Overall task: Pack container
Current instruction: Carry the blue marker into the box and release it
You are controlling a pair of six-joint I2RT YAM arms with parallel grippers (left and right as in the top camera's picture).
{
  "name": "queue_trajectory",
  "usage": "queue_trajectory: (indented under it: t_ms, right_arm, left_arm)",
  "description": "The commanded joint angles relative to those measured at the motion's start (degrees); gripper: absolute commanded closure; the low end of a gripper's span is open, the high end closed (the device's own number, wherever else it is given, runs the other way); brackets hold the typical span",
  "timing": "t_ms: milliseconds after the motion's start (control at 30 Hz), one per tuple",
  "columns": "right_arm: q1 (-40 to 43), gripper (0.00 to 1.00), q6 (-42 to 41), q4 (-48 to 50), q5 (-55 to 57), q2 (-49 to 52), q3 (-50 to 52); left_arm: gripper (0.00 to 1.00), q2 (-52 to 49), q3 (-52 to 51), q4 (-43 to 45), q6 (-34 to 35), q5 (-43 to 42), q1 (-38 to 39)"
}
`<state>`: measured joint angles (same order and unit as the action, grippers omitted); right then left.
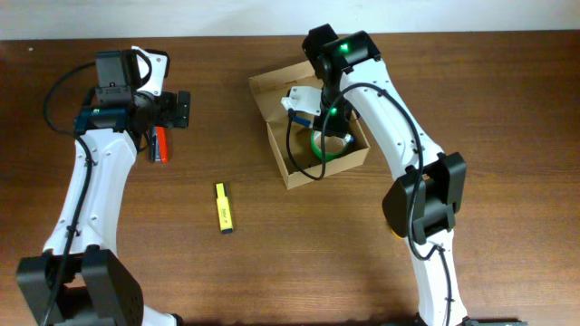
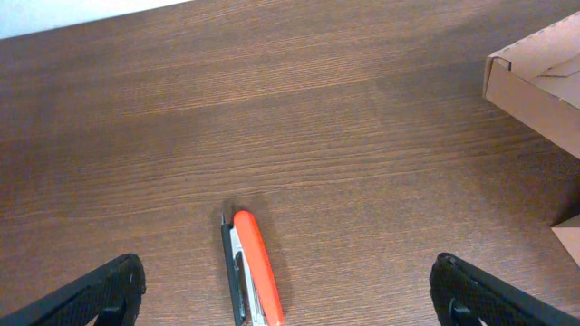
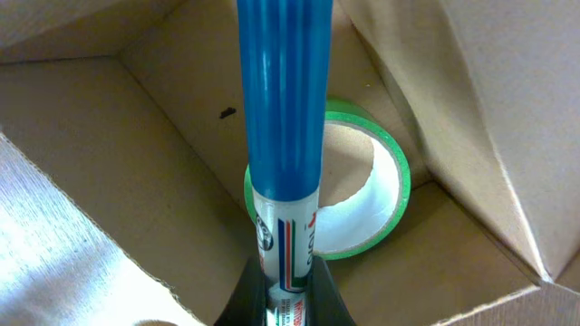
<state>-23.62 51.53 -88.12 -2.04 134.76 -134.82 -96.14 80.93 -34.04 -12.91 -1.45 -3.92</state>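
Looking down on the table (image 1: 362,263), the container (image 1: 283,145) sits just past the middle, toward one o'clock. Its flap lid is thrown back on the far side, so the mouth is clear for loading.

The right gripper (image 3: 283,303) is above that opening. Its fingers are clenched on the lower end of a blue marker (image 3: 283,118), whose barrel points away from the wrist over the box floor. A green tape roll (image 3: 396,177) already lies flat in the bottom, near the corner at about five o'clock inside the box. The marker barrel hangs over the roll's edge. Whether they touch, I cannot tell. My guess is that the arm holds the marker low so it drops a short way and lands beside the roll without bouncing out.

The left gripper (image 1: 179,109) is spread wide and grips nothing. It hovers at about one o'clock of an orange tool (image 2: 256,272), possibly a stapler, that lies on the wood at nine o'clock from the container and well apart from it. The wrist view shows the tool between the two open fingers, so this looks like a line-up for the next pick.

A yellow highlighter (image 1: 223,208) lies loose at about eight o'clock from the box. Packing seems partly done, with at least three items left outside.
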Motion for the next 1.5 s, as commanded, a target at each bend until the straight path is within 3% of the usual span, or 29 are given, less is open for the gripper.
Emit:
queue_trajectory:
  t_ms: [0, 567, 867, 967, 1000, 1033, 1067, 1267, 1467]
  right_arm:
    - [0.1, 0.96, 2.1, -0.4, -1.5, 0.6, -0.3]
    - [0.0, 0.96, 2.1, 1.2, -2.5, 0.6, 12.5]
    - [-0.4, 0.96, 2.1, 2.6, -2.5, 0.6, 13.1]
    - [-0.6, 0.67, 1.1, 3.1, -2.5, 0.6, 13.1]
    - [-0.7, 0.59, 0.8, 3.2, -2.3, 0.6, 13.1]
    - [-0.8, 0.58, 0.5, 3.3, -2.1, 0.6, 13.1]
    - [-0.9, 0.46, 0.3, 3.4, -2.1, 0.6, 13.1]
    - [-1.5, 0.45, -2.0, 3.5, -1.8, 0.6, 11.8]
    - [-1.9, 0.34, -9.6, 4.6, -1.2, -2.5, 5.9]
  left_arm:
    - [0.01, -0.7, 1.0, -0.1, -1.0, 0.0, 0.0]
    - [0.0, -0.7, 1.0, -0.5, -0.9, 0.0, 0.0]
    - [0.01, -0.7, 1.0, -0.7, -0.9, 0.0, 0.0]
    - [0.0, -0.7, 1.0, -0.7, -0.9, 0.0, 0.0]
    - [0.0, -0.7, 1.0, -0.7, -0.9, 0.0, 0.0]
    - [0.0, -0.7, 1.0, -0.7, -0.9, 0.0, 0.0]
    - [0.0, -0.7, 1.0, -0.7, -0.9, 0.0, 0.0]
    - [0.0, -0.7, 1.0, -0.7, -0.9, 0.0, 0.0]
    - [0.0, -0.7, 1.0, -0.7, -0.9, 0.0, 0.0]
